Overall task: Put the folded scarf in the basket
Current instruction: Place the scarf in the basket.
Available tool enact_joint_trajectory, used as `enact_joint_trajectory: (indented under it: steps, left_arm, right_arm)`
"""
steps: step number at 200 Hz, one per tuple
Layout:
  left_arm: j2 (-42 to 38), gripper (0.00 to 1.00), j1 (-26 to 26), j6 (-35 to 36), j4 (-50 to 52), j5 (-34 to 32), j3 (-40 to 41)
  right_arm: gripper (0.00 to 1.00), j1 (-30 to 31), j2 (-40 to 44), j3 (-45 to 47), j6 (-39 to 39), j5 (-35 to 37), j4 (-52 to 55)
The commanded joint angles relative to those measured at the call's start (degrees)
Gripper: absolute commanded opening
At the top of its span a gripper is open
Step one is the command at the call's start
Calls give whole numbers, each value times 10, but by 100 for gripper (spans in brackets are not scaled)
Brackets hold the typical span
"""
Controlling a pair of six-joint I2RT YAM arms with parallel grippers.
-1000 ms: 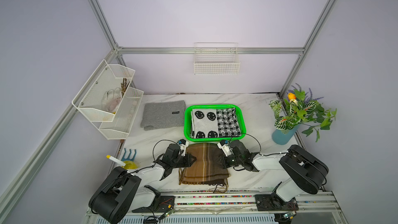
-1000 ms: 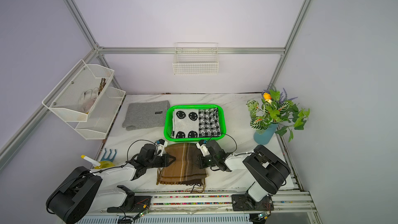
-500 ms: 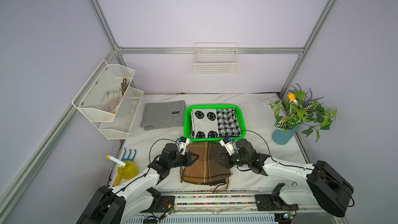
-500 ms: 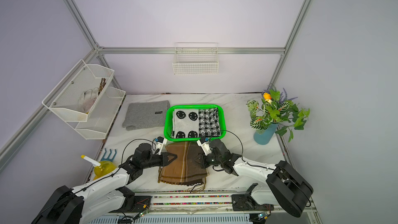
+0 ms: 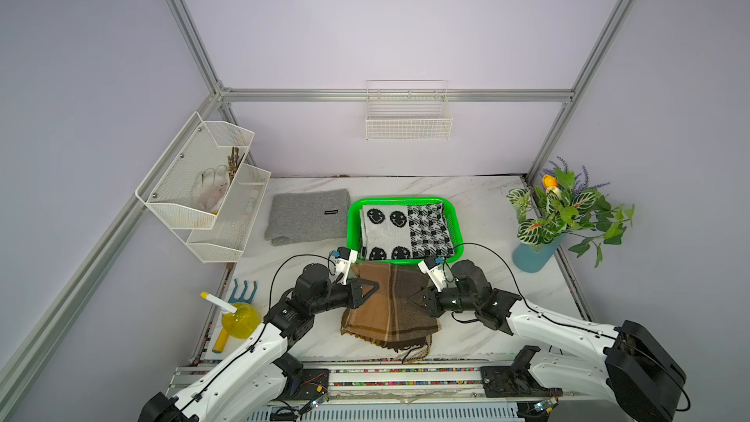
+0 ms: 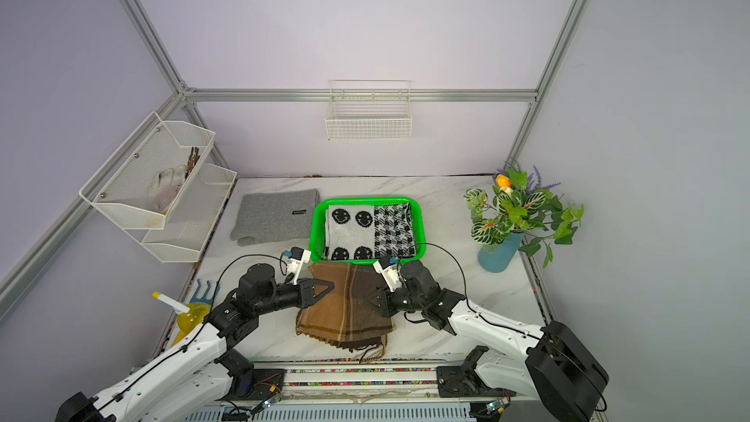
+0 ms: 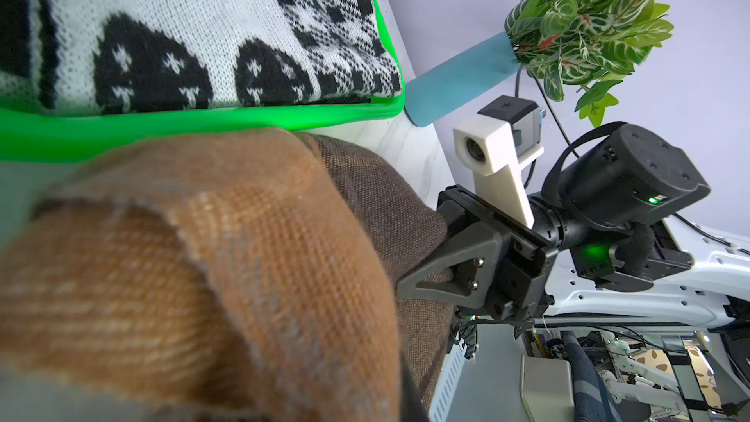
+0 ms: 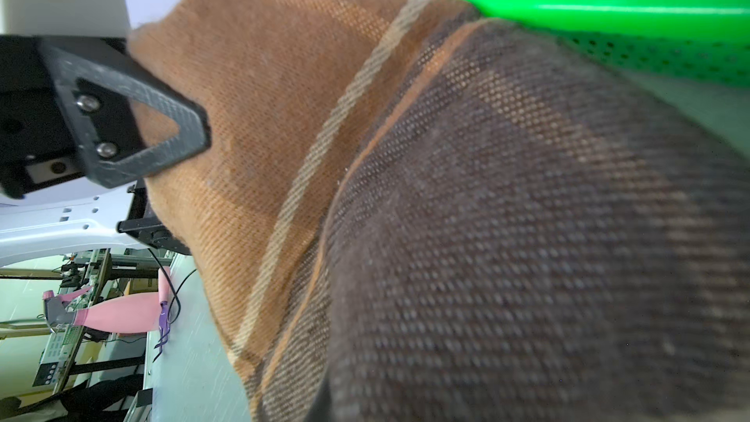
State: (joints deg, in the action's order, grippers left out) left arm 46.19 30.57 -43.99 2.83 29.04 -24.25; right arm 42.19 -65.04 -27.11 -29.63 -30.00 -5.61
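Nearest the robot's base, behind both sets of fingers, the fringe (image 5: 414,353) of the brown plaid scarf (image 5: 389,314) appears to rest on the counter (image 5: 479,318). The left fingers (image 5: 374,287) are pressed together on the scarf's left edge and the right fingers (image 5: 418,299) on its right edge. Each pair pinches a gather of cloth, and the fabric between them humps upward in both wrist views. The scarf thus lies between the fingertips and outside the basket (image 5: 351,229), whose near rim sits just beyond them. Inside the basket a black-and-white knit (image 5: 401,229) covers most of the base. Judged step: grasp complete, lift in hand, transfer not yet begun. The next move calls for raising both pairs of fingers together until the fringe clears the near rim, with their spacing held constant so the fold keeps. The scarf is then carried forward and lowered onto the knit before release. Uneven height between the two sides would likely let the fold slip open.
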Motion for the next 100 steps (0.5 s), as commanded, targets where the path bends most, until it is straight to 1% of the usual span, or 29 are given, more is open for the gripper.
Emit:
enact_joint_trajectory:
  steps: [1, 17, 29, 44, 48, 68, 86, 100]
  left_arm:
    - [-9, 0, 3, -4, -13, -15, -26]
    - [-2, 0, 3, 8, 3, -14, -55]
    - [5, 0, 7, -2, -1, -4, -66]
    - [3, 0, 20, -6, -5, -14, -78]
    - [3, 0, 20, -8, -5, -16, -82]
    - [5, 0, 20, -6, -5, -30, -116]
    - [40, 0, 20, 3, 1, -41, -165]
    - [81, 0, 20, 8, -1, -33, -207]
  right_arm:
    - [0, 3, 24, -14, 2, 16, 8]
    - [0, 5, 38, -38, -5, -1, 23]
    - [0, 10, 51, -55, -8, -6, 41]
    - [0, 10, 74, -76, 8, 16, 66]
    - [0, 10, 82, -84, 13, 30, 87]
    - [0, 8, 100, -113, 15, 61, 98]
    - [0, 5, 85, -178, 31, 68, 145]
    - [0, 1, 65, -229, 48, 83, 173]
